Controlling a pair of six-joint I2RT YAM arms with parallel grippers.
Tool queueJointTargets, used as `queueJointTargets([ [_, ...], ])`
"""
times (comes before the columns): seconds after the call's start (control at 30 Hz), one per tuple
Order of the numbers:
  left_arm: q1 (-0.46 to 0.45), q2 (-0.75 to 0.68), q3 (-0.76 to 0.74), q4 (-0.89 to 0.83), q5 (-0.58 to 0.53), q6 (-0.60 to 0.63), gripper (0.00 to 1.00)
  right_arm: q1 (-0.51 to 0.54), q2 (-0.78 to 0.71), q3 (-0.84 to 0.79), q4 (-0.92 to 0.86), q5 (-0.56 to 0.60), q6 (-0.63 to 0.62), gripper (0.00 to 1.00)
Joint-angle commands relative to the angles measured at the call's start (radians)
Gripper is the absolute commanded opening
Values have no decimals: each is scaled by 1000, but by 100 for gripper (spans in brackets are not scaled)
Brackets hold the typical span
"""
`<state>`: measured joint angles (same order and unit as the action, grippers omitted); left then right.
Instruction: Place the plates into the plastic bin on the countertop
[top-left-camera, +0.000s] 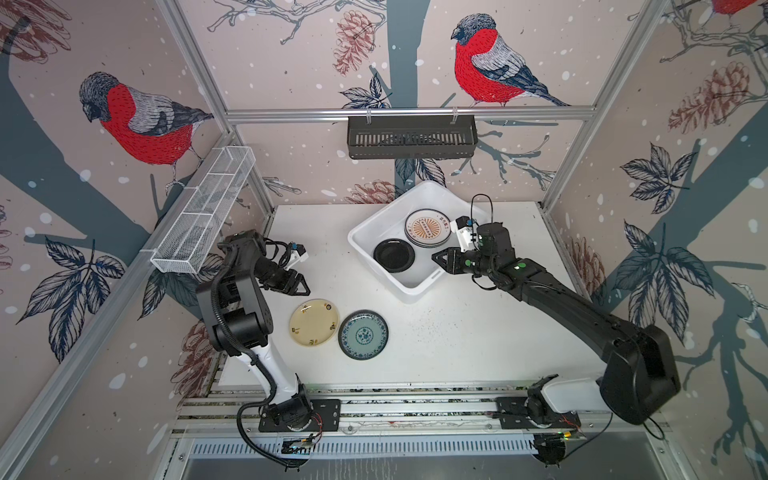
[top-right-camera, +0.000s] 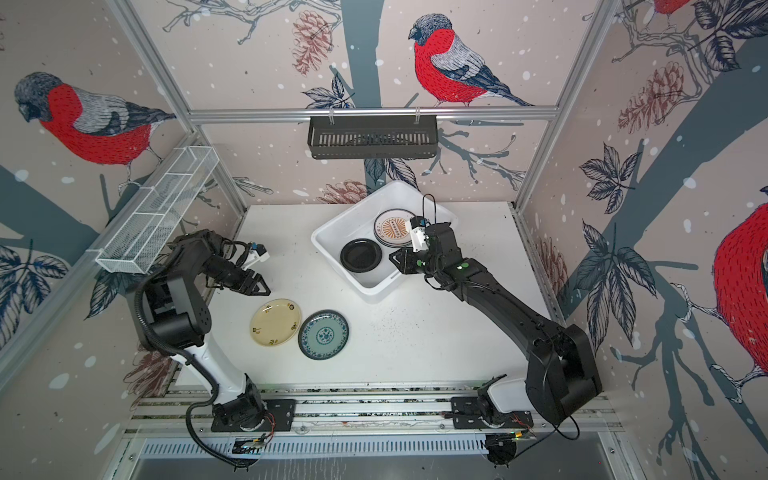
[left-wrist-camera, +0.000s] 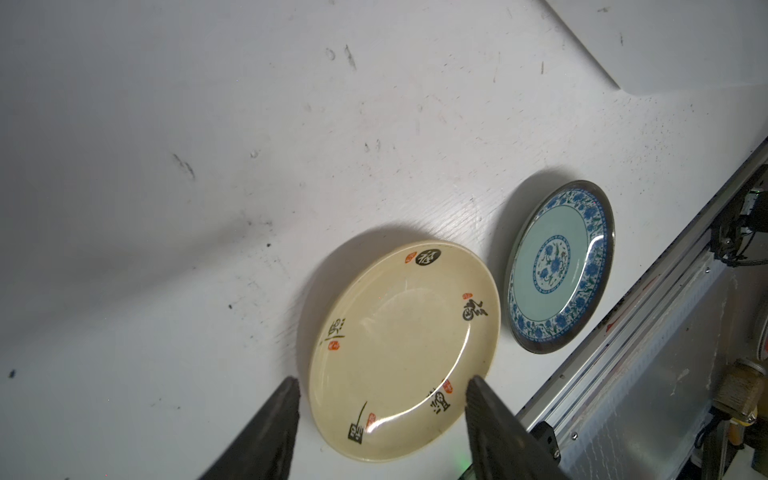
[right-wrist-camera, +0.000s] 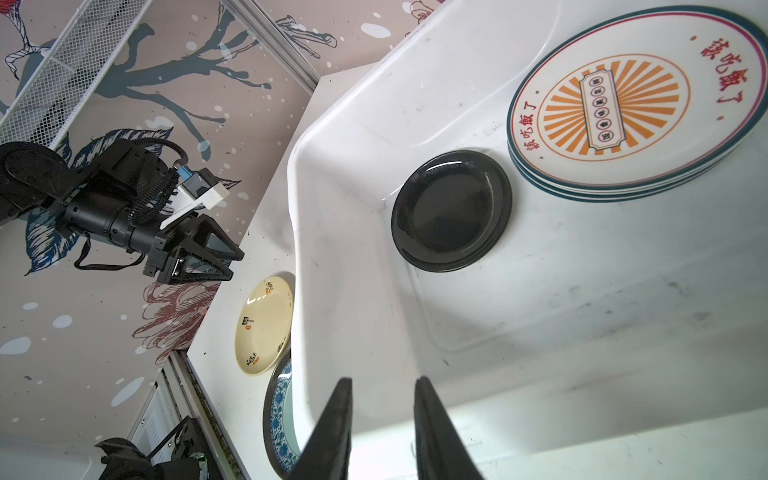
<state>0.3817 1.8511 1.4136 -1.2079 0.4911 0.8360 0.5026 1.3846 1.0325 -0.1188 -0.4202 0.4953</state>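
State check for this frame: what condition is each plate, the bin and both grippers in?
plastic bin: upright on the countertop, holding plates.
black plate: flat in the bin.
sunburst plate: in the bin, topping a stack.
cream-yellow plate: on the countertop, not yet binned.
teal plate: on the countertop beside it, not binned.
left gripper: open, empty.
right gripper: open, empty, over the bin's edge.

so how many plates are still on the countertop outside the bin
2: the cream-yellow plate near the left gripper, and the teal plate right beside it. The left arm could hide another.
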Motion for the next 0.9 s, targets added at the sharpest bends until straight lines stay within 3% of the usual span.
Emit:
queueJointTargets([
  [0.0,15,3,-38,-27,3,45,62,1,6,-6,56,-11,14,28],
  [0.27,44,2,-155,39,-17,47,59,9,4,-9,68,-15,22,28],
  [0.6,158,44,-132,57,7,59,57,21,21,-40,118,-23,51,28],
  [0.87,164,71,-174,88,10,61,55,33,47,-23,119,-25,52,28],
])
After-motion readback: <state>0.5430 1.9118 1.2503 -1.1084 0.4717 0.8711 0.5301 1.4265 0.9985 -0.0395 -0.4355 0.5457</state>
